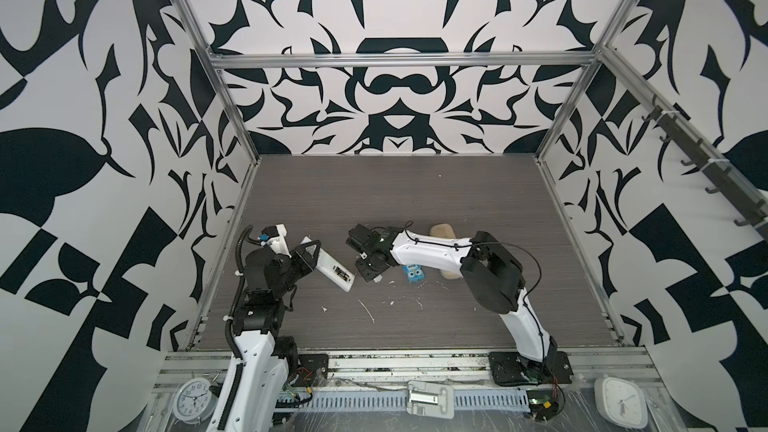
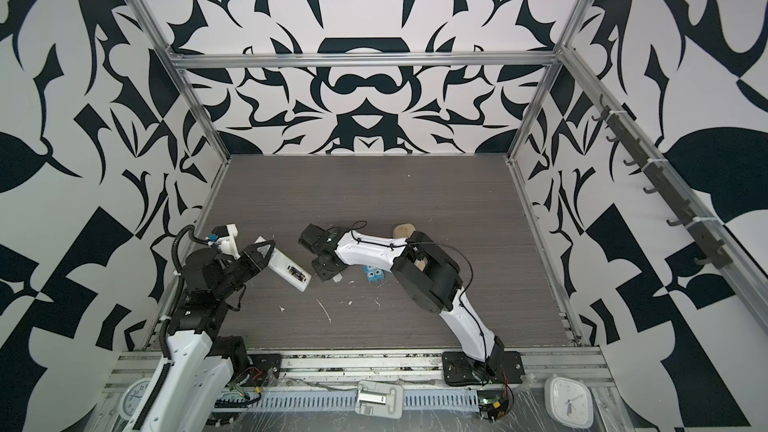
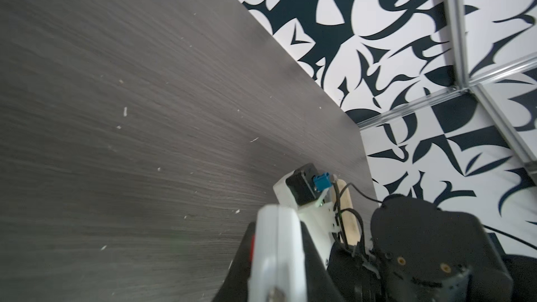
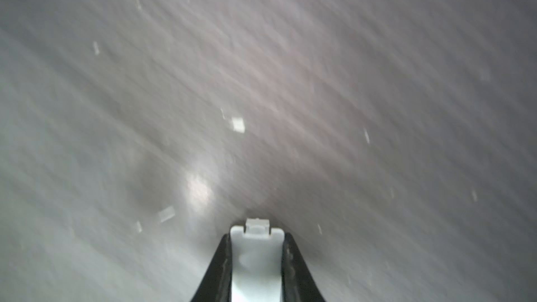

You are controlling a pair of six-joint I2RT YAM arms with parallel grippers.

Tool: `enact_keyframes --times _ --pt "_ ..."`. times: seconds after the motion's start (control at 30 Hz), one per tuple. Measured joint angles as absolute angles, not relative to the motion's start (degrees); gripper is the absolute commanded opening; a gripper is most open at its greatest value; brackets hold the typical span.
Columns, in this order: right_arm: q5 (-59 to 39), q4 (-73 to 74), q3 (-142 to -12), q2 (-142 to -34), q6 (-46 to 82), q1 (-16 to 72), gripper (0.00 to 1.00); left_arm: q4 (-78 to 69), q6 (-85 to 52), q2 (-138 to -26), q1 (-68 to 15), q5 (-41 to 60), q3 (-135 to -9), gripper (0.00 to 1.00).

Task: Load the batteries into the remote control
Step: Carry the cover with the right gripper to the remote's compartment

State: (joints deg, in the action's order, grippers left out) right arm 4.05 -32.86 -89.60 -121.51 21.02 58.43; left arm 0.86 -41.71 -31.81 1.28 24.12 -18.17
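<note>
My left gripper [image 1: 311, 252] [image 2: 262, 250] [image 3: 276, 228] is shut on the remote control [image 1: 332, 268] [image 2: 286, 270] [image 3: 273, 242], a long white bar held tilted well above the table at the left. An open dark compartment [image 1: 341, 272] shows near the remote's free end; I cannot tell whether the batteries lie in it. Just right of that end, my right gripper [image 1: 368, 273] [image 2: 328, 271] [image 4: 257, 236] points down at the table. It is shut on a small white battery cover [image 4: 257, 257] with a latch tab, clamped by both black fingers.
A small blue block with eyes [image 1: 412, 274] [image 2: 374, 274] sits under the right forearm. A tan oblong case [image 1: 442, 231] lies behind that arm. White scraps [image 1: 365, 309] [image 4: 238, 124] litter the grey table [image 1: 415, 201]. Patterned walls and metal rails close in three sides.
</note>
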Motion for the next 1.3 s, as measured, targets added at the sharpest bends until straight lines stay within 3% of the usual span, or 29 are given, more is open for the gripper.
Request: enact_keyframes --times 0.23,0.47,0.9,1.3 --pt "3.05 -27.38 -74.43 -101.06 19.27 58.48 0.00 -7.66 -45.21 -32.62 1.28 30.83 -17.26 0.00" --pt "4.14 -22.06 -69.36 -81.84 16.67 61.49 0.00 -19.31 -50.92 -36.12 1.28 36.60 -13.76 0.00" --pt "4.36 -12.78 -73.21 -91.92 12.88 66.48 0.00 -30.68 -56.99 -37.67 -1.04 41.34 -13.37 0.00" --pt "6.02 -11.11 -74.46 -92.31 10.63 67.13 0.00 -32.29 -58.37 -37.78 -2.24 41.82 -12.58 0.00"
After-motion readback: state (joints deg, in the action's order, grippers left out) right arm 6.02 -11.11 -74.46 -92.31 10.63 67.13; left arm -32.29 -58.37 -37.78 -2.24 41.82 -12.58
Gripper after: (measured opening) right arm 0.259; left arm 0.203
